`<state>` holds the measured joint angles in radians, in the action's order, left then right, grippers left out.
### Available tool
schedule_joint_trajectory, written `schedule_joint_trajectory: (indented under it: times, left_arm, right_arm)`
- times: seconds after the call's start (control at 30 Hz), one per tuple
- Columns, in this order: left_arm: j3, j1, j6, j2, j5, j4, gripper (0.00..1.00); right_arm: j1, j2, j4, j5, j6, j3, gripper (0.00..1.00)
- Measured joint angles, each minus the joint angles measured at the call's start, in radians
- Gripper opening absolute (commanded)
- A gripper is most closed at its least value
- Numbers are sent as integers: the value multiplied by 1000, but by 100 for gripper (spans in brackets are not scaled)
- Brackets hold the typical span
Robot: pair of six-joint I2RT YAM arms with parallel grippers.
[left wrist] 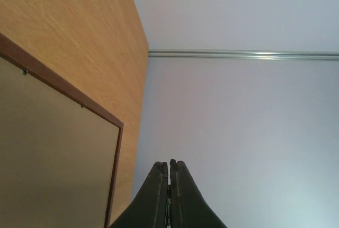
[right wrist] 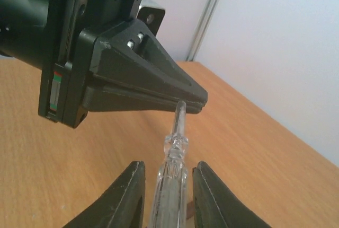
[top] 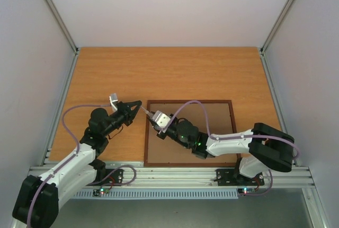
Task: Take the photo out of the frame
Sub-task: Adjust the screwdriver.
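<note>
The frame [top: 214, 127] lies face down at the table's near middle, showing its plain brown back [left wrist: 47, 164] and thin reddish rim [left wrist: 63, 87]. The photo is hidden. My right gripper [top: 150, 113] hovers over the frame's far left corner. A clear plastic tool [right wrist: 174, 151] stands loose lengthwise between its fingers [right wrist: 132, 185], with thin slits on either side. The tool's thin tip [top: 143, 110] reaches the tips of my left gripper [top: 139, 102]. That gripper is shut [left wrist: 169, 162] and points right from just outside the frame's left edge. I cannot tell whether the tip touches it.
The orange wooden table [top: 169, 74] stretches beyond the frame to white walls on three sides. An aluminium rail [top: 169, 174] runs along the near edge, with both arm bases bolted to it. My right arm [top: 233, 143] lies across the frame's near half.
</note>
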<state>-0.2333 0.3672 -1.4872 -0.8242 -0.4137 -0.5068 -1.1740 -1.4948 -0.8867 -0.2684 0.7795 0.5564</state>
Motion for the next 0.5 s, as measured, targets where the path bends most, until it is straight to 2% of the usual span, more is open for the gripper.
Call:
schedule_joint_trajectory:
  times: [0.13,0.23,0.37,0.5]
  left_arm:
    - [0,0,39,-2,6,4,1]
    - [-2,0,85,-2,14,27,0]
    - [-12,0,143,-3,21,56,0]
    - [-14,0,174,-12,21,58,1]
  right_arm:
    - [0,63,134,6,-14,14,31]
    - [0,114,306,14,-34,69,31]
    - [5,133,494,34,-61,163,31]
    - [21,130,613,58,-87,210,31]
